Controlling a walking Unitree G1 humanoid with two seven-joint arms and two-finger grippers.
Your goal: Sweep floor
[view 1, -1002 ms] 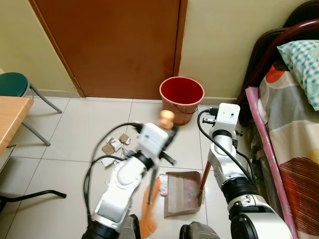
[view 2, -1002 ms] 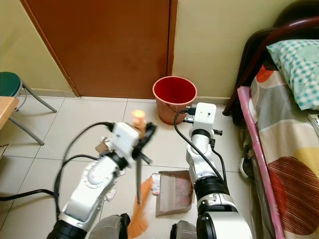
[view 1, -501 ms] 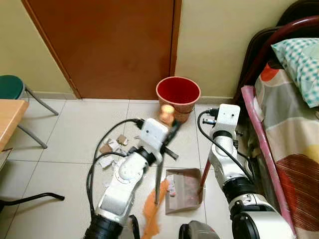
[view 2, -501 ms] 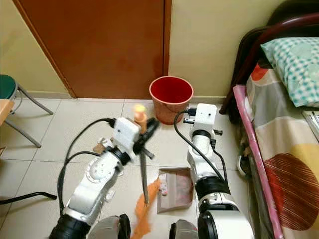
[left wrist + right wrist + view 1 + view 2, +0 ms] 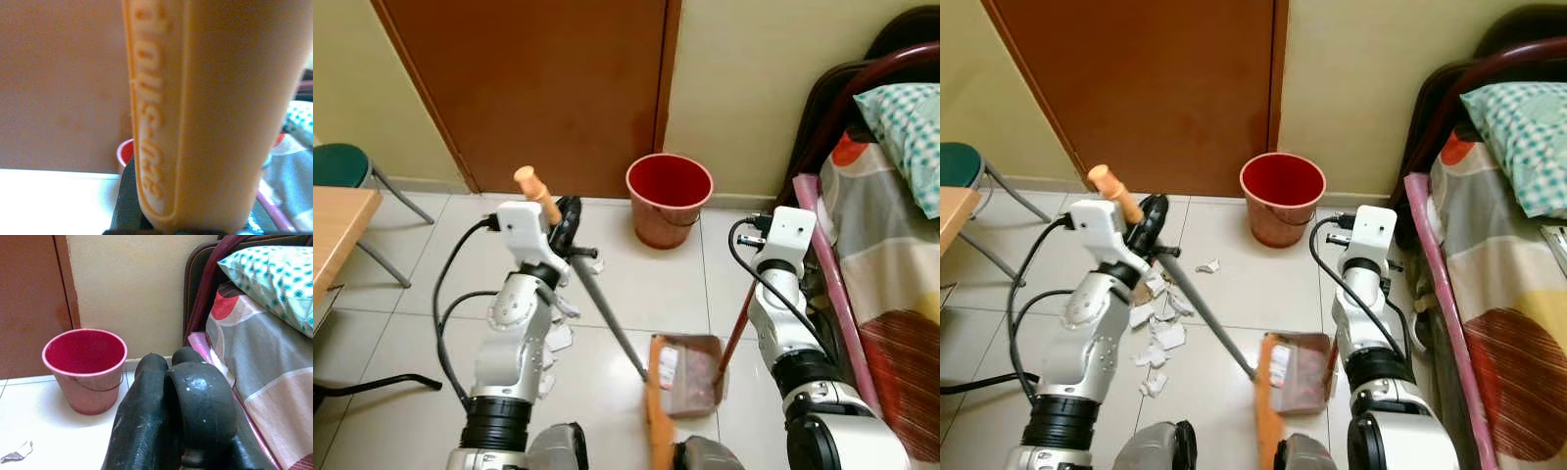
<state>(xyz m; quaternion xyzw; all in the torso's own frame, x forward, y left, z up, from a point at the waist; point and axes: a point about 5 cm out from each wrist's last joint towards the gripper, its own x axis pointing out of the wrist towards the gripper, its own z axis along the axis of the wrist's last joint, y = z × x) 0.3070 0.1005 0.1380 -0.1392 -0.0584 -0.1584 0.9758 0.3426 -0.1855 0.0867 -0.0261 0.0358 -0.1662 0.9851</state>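
Note:
My left gripper (image 5: 564, 219) is shut on a broom (image 5: 605, 311) just below its orange grip (image 5: 195, 112). The dark shaft slants down to the right, and the orange bristles (image 5: 655, 411) rest against the front lip of a brown dustpan (image 5: 695, 377). A little rubbish lies in the pan. My right gripper (image 5: 168, 396) is shut on the dustpan's red upright handle (image 5: 736, 335). Torn paper scraps (image 5: 1159, 331) lie on the tiles beside my left arm, and one more scrap (image 5: 1206, 265) lies nearer the bucket.
A red bucket (image 5: 669, 197) stands by the wall next to the brown door (image 5: 548, 88). A bed (image 5: 891, 255) runs along the right. A green stool (image 5: 340, 166) and a wooden table corner (image 5: 333, 230) are at the left. A black furniture leg stands on the floor at the left.
The broom has swung right, so its bristles now meet the dustpan's lip. My left gripper has moved left and up with the handle, uncovering the scraps. The camera shifted slightly.

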